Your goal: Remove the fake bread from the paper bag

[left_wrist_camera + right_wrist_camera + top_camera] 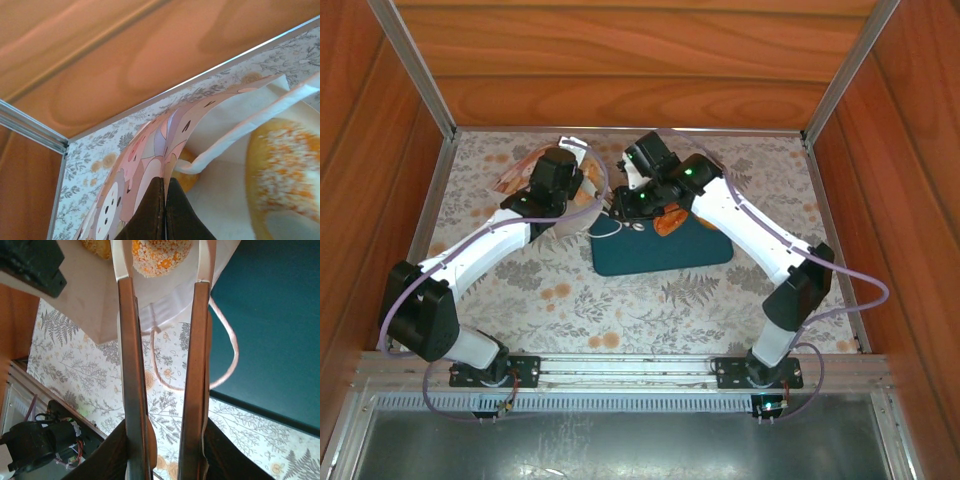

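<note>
**Overhead, left-wrist and right-wrist views.** A small paper bag (518, 168) (150, 150), pastel pink print outside and white inside, lies tipped at upper centre-left of the overhead frame. Its long axis runs roughly left–right. Its mouth faces the dark teal rectangular tray (660, 255) (270, 315) on the floral bench (570, 300).

The left claw (164, 187), jaws pressed together, pinches the bag's printed rim. Inside the bag a glossy golden-orange speckled toy roll (285, 170) rests on the white lining.

The right claw (162, 250), jaws narrowly apart, holds a pair of metal tongs, with a speckled orange toy pastry (155, 262) between their white tips at the frame's top edge. A thin loop handle (227, 355) crosses the tray's edge.
</note>
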Controlling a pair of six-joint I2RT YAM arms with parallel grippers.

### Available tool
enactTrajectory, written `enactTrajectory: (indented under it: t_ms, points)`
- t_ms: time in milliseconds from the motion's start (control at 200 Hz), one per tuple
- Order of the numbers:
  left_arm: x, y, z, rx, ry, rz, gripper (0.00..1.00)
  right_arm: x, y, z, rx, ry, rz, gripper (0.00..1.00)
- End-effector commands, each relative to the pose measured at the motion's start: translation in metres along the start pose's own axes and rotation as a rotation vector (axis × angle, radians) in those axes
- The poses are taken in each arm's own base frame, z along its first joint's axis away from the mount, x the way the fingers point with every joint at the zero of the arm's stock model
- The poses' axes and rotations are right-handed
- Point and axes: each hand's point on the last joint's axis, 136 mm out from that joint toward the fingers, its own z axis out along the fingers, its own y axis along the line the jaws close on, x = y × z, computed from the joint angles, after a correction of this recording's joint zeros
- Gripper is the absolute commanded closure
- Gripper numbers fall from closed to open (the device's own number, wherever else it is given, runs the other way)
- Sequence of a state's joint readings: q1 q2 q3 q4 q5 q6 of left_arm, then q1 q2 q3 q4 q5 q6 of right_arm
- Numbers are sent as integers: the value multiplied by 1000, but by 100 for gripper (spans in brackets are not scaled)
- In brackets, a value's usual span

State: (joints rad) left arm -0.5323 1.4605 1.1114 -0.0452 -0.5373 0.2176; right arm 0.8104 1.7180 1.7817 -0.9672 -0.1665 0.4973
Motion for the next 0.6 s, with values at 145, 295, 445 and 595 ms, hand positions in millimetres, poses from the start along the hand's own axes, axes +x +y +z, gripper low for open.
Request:
enactTrajectory:
  t_ms: [145, 295, 445, 595]
  points:
    - [-7, 18, 4, -40, -6, -10, 100, 24, -23, -62, 60, -52, 0, 100]
    - [-7, 20, 4, -43, -7, -9, 100, 36, -35, -91, 73, -90, 29, 100]
    - [-10, 20, 2, -34, -17, -7, 100, 50, -60, -112, 155, -83, 77, 100]
    - [-12, 20, -2, -20, -28, -4, 100, 72, -89, -116, 209, -2, 173, 100]
